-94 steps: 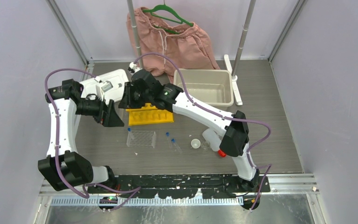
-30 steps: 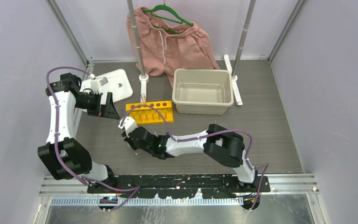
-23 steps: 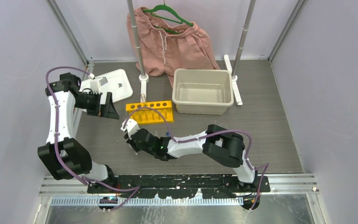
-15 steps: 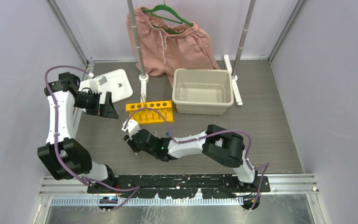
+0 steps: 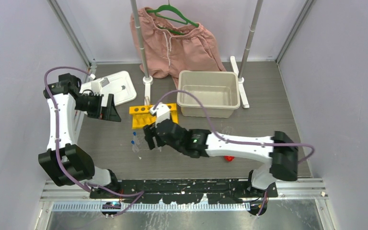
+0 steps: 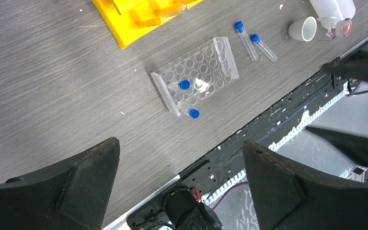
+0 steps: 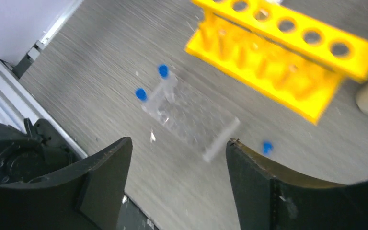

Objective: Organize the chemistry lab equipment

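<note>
The right hand [image 7: 177,143] hung spread and empty over the grid rack [image 6: 199,74] with two tubes [image 6: 184,85]; the left hand [image 6: 179,144] gaped empty, far left.

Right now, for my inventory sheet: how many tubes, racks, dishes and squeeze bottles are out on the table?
Blue-capped tubes: 4
Clear tube in the yellow rack, cap hidden: 1
Racks (yellow rack, clear grid rack): 2
White dish: 1
White squeeze bottle: 1
Total: 9
</note>
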